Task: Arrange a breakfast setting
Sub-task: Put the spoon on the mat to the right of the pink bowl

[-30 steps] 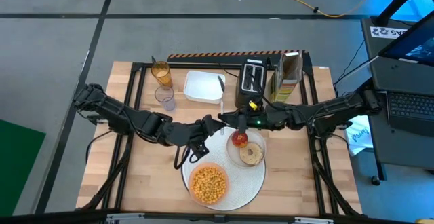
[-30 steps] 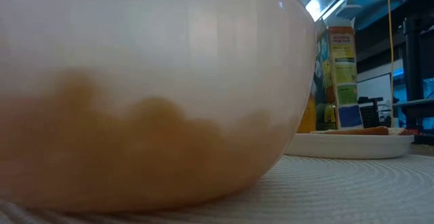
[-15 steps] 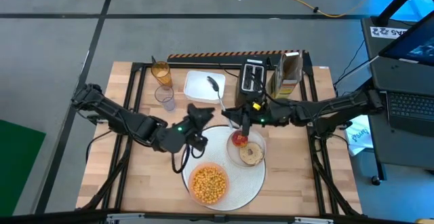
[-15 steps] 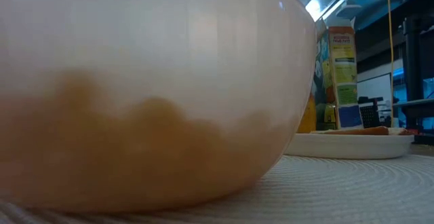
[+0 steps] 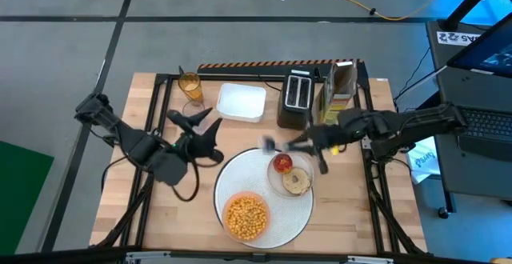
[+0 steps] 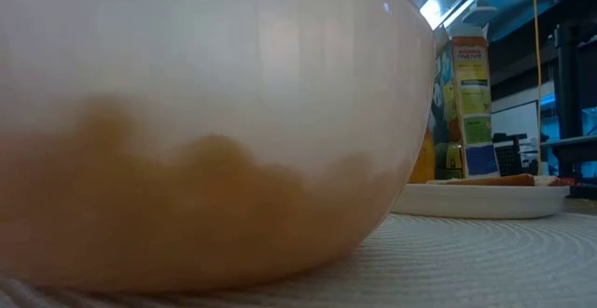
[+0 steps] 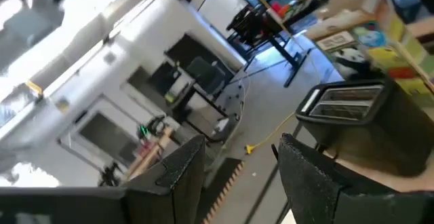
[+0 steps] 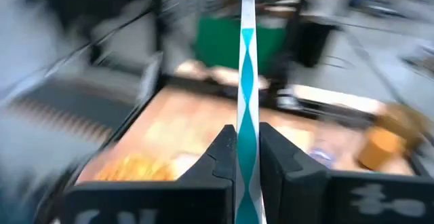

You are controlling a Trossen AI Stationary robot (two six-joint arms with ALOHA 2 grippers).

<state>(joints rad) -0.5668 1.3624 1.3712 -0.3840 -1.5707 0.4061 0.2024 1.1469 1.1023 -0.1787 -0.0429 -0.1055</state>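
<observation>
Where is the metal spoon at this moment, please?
The metal spoon is clamped between the right gripper's fingers; in the high view it hangs blurred above the white placemat's far edge, just left of the red apple and below the black toaster.

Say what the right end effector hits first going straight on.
Probably the left end effector, open opposite it; nothing shows between that and the right end effector beyond its spoon. Heights unclear.

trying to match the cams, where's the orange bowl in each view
High view: orange bowl at the near edge of the white placemat.
Low view: fills most of the picture.
Left wrist view: not in it.
Right wrist view: too blurred to tell.
Shared landmark: the cereal box.
</observation>
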